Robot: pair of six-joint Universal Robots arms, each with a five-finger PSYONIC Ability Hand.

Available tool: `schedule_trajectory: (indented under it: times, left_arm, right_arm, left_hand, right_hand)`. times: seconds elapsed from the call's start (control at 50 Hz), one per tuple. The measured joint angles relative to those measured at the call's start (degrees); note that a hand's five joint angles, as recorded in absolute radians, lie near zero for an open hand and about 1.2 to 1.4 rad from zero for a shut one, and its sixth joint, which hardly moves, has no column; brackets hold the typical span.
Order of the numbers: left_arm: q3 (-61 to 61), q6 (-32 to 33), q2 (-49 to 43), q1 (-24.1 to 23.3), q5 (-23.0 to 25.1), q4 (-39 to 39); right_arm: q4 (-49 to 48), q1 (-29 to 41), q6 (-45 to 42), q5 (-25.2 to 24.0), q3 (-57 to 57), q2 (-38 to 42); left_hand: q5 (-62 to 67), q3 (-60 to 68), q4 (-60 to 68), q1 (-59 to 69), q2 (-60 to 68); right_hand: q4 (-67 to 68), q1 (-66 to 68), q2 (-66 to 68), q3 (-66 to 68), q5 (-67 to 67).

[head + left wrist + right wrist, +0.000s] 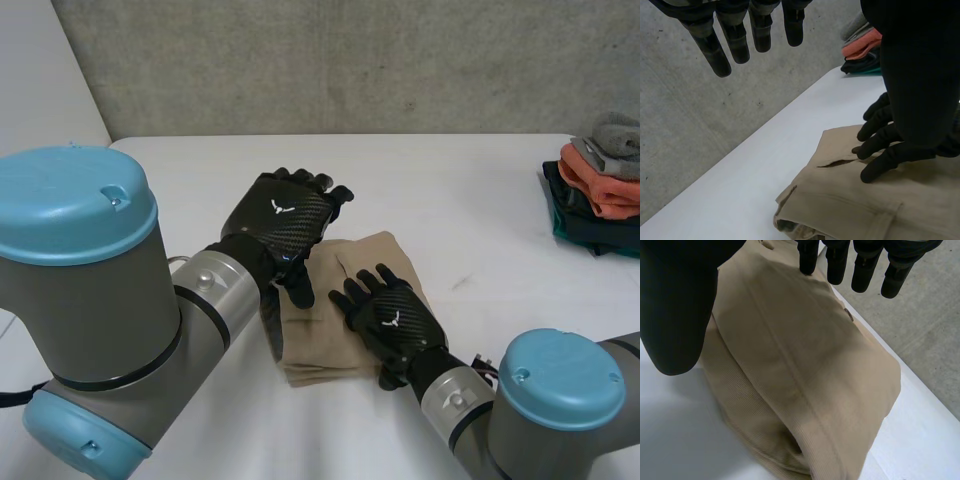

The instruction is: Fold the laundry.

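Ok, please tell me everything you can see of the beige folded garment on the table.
The beige garment looks like woven cotton trousers, with seams and a pocket slit. It is folded into a thick, roughly rectangular pile and lies flat on the white table. The right hand rests open on top, fingertips on the cloth. The left hand hangs open over its far corner.

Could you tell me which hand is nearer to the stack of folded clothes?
Right. The right hand lies on the tan trousers, toward the stack of folded clothes; the left hand hovers over their opposite edge.
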Motion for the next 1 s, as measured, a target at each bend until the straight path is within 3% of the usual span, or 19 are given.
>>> schedule_trajectory:
  times: [0.2,0.4,0.5,0.52,0.56,0.86,1.0]
  left_arm:
    - [0.1,-0.3,-0.4,0.2,-0.3,0.2]
    - [-0.4,-0.2,-0.4,0.2,-0.3,0.5]
    - [-0.7,-0.2,-0.3,0.2,-0.3,0.9]
    - [-0.8,-0.2,-0.2,0.1,-0.3,0.9]
    - [-0.8,-0.2,-0.1,0.1,-0.3,1.0]
    - [0.2,-0.2,1.6,-0.1,-0.2,1.6]
    - [0.6,-0.2,2.7,-0.3,-0.1,2.9]
  right_arm:
    - [-4.9,-0.2,-0.1,0.3,-4.0,5.6]
    - [-5.8,-0.2,0.0,0.5,-8.7,9.5]
    - [-6.0,-0.2,0.2,0.6,-11.8,11.2]
    - [-6.1,-0.2,0.3,0.7,-12.4,11.3]
    - [-6.3,-0.4,0.5,1.0,-13.7,11.4]
    - [-5.6,-8.9,1.0,2.4,-30.6,9.2]
    - [-5.3,-17.8,1.5,-1.7,-40.9,7.1]
  left_hand:
    - [0.0,0.0,0.0,0.0,0.0]
    - [0.0,0.0,0.0,0.0,0.0]
    - [0.0,0.0,0.0,0.0,0.0]
    - [0.0,0.0,0.0,0.0,0.0]
    - [0.0,0.0,0.0,0.0,0.0]
    - [0.0,0.0,0.0,0.0,0.0]
    - [0.0,0.0,0.0,0.0,0.0]
  right_hand:
    - [0.4,0.7,2.3,0.6,0.5]
    - [8.9,11.5,10.3,9.2,6.6]
    - [33.9,33.2,37.3,35.0,29.0]
    - [46.2,41.6,48.5,46.3,38.6]
    - [53.6,47.0,55.0,53.0,45.9]
    - [55.4,48.3,55.7,54.5,49.9]
    - [56.1,49.0,56.1,55.1,50.5]
